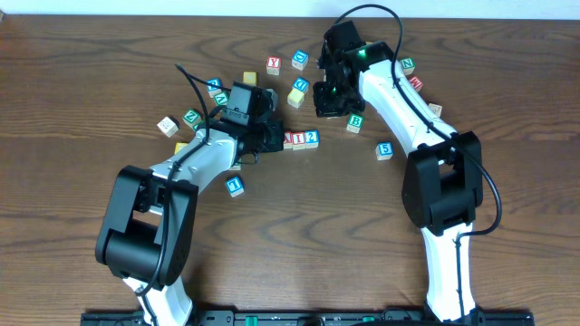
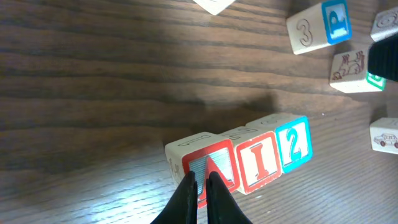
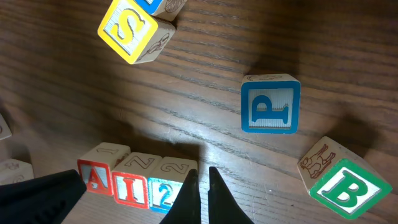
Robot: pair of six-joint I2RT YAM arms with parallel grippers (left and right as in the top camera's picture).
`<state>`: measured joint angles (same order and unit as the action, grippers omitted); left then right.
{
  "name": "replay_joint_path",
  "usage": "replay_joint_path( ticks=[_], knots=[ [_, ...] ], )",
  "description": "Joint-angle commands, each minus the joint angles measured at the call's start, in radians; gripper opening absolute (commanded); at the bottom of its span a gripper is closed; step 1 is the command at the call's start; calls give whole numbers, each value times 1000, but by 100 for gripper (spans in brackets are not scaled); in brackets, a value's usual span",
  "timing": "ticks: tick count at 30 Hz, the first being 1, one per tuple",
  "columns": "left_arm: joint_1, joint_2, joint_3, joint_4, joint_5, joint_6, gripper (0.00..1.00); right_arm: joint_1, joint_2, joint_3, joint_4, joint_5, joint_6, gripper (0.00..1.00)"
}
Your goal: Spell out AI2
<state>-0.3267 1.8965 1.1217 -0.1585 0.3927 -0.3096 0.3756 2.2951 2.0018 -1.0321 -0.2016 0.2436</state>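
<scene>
- Worktop (image 1: 82, 100) — dark wood grain, scattered with small alphabet cubes.
- A cube (image 2: 217, 163) — pale wood, red frame and red letter; left end of a three-cube row near the middle of the worktop.
- I cube (image 2: 259, 160) — red frame, red letter; middle of the row, touching the A cube and the 2 cube.
- 2 cube (image 2: 293, 144) — blue frame, blue digit; right end of the row, which reads A-I-2.
- Left hand (image 2: 201, 179) — fingers pressed narrow, gripping nothing; the tips lie over the face of the A cube, contact not discernible.
- Right hand (image 3: 202, 174) — fingers drawn together, empty; the tips sit at the right edge of the 2 cube, contact not discernible.
- P cube (image 3: 270, 104) — blue, standing apart beyond the row.
- S cube (image 3: 127, 28) — yellow, tilted.
- B cube (image 3: 345, 190) — green, off to the right.
- 5 cube (image 1: 384, 150) and 1 cube (image 1: 235, 186) — both blue, each well apart from the row.
</scene>
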Motion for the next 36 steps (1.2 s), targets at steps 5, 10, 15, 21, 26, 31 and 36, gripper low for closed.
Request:
replay_joint_path(
  ticks=[5,10,15,21,26,31,36],
  knots=[
    [1,18,-7,1,11,22,7,3,-14,12,6,12,-13,2],
    [15,13,-2,14,11,21,8,3,-14,12,29,9,-13,2],
    [56,-34,8,0,12,21,7,3,-14,27,38,8,-13,2],
    [93,-121,8,-48,12,21,8,6,-14,52,37,-12,-13,2],
    [94,-174,8,-150,12,-32,7,12,-14,57,32,-31,-11,2],
    [83,-163,-4,-240,4,-134,7,12,-13,50,-2,-13,50,1],
    [81,-138,-8,-249,-111,-194,7,20,-11,14,0,-7,93,1]
  ],
)
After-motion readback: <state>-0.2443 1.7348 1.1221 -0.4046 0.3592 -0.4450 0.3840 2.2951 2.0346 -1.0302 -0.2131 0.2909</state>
